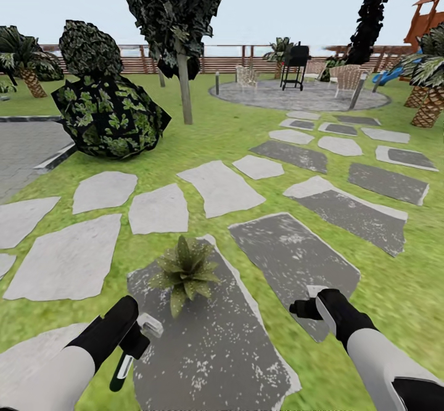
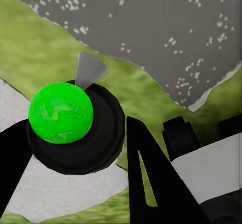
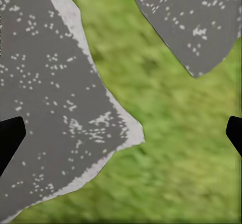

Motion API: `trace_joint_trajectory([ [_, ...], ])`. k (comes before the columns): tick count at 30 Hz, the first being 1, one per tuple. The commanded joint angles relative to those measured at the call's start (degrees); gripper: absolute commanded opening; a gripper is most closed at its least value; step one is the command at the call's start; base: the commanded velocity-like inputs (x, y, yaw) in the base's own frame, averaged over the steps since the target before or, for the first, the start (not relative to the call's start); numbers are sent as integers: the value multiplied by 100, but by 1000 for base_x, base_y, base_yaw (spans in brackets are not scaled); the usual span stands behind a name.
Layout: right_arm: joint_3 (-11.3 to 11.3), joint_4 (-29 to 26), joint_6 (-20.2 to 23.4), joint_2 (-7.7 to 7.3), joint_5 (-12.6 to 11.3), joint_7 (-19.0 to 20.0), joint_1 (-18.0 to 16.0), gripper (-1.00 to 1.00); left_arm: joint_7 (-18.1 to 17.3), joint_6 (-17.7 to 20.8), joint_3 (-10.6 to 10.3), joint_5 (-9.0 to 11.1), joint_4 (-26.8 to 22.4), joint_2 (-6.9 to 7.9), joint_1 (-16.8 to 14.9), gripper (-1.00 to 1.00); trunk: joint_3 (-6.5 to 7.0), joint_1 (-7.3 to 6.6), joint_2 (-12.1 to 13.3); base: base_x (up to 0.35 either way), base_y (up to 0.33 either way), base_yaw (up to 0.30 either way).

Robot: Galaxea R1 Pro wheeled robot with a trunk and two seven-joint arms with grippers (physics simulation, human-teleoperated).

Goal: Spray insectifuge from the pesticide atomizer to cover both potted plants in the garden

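My left gripper is shut on the pesticide atomizer. Its dark green body hangs down and its white-grey nozzle points toward the plant. In the left wrist view the bottle's bright green end sits between the black fingers, and the grey trigger sticks out beyond it. One potted plant, a rosette of pointed green leaves, stands on a dark grey stone slab just ahead of the left gripper. My right gripper hovers open over a slab edge and grass, its fingertips wide apart.
Pale and dark stone slabs cross the garden lawn. A round leafy bush and a tree trunk stand ahead on the left. A paved circle with a grill and chairs lies far back before the brown fence. A palm stands at the right.
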Motion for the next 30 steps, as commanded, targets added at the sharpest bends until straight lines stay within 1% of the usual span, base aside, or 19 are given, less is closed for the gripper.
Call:
trace_joint_trajectory([
  [1,-22,-16,29,2,3,23,-2,100,-59,4,-22,-62,-11,6,-4,-100,-5,-1,-2,-1,-3,0],
  [4,-15,-30,29,1,4,33,-2,100,-64,3,-18,-47,-94,6,2,-100,-5,-1,-2,0,-1,0],
  [8,54,-50,29,3,18,53,-3,100,-93,-116,-21,-33,-842,11,10,-100,-5,-1,-2,0,0,0],
  [9,195,-58,29,3,20,62,-3,100,-102,-141,-24,-32,-1053,17,36,-100,-5,-1,-2,0,0,0],
  [10,384,-118,31,-1,21,72,-3,100,-109,-189,-21,-28,-1173,22,78,-100,-5,-1,-2,0,0,0],
  [11,501,-225,34,-3,19,75,-3,100,-115,-260,-18,-26,-1220,25,97,-100,-5,-1,-2,0,0,0],
  [12,633,-534,36,-5,8,93,-3,100,-125,-446,-10,-17,-1258,33,115,-100,-5,-1,-2,0,0,0],
  [13,685,-790,37,-5,-8,165,-3,100,-139,-585,-8,-10,-1272,36,124,-100,-5,-1,-2,0,0,0],
  [14,731,-1122,37,-11,-22,465,-3,100,-187,-764,-6,-3,-1282,38,138,-100,-5,-1,-2,0,0,0],
  [16,761,-1471,38,-39,-5,1507,-3,100,-368,-1048,-5,1,-1287,44,148,-100,-5,-1,-2,0,0,0],
  [17,765,-1675,38,-57,8,2312,-3,100,-550,-1283,-7,-2,-1288,47,151,-100,-5,-1,-2,0,0,0],
  [18,769,-1936,38,-66,15,2968,-3,100,-746,-1532,-6,1,-1286,48,152,-100,-5,-1,-2,0,0,0],
  [19,769,-2140,38,-70,17,3318,-6,100,-875,-1696,-4,2,-1280,52,152,-100,-5,-1,-2,0,0,0],
  [21,771,-2746,38,-76,19,3952,-9,100,-1156,-2030,-1,3,-1257,56,153,-100,-5,-1,-2,0,0,0],
  [23,775,-3206,38,-68,21,4252,-12,100,-1299,-2203,0,3,-1250,57,153,-100,-5,-1,-2,0,0,0],
  [25,779,-3891,44,-49,17,4651,-16,100,-1502,-2419,-5,4,-1247,62,153,-100,-5,-1,-2,0,0,0],
  [26,782,-4075,58,-43,16,4813,-18,100,-1590,-2498,-3,4,-1246,66,153,-100,-5,-1,-2,0,0,0],
  [28,791,-4451,89,-33,22,5530,-19,100,-1915,-2835,-1,4,-1246,73,154,-100,-5,-1,-2,0,0,0],
  [30,814,-4549,96,-32,97,5877,-20,100,-2037,-3029,-4,4,-1246,75,159,-100,-5,-1,-2,0,0,0],
])
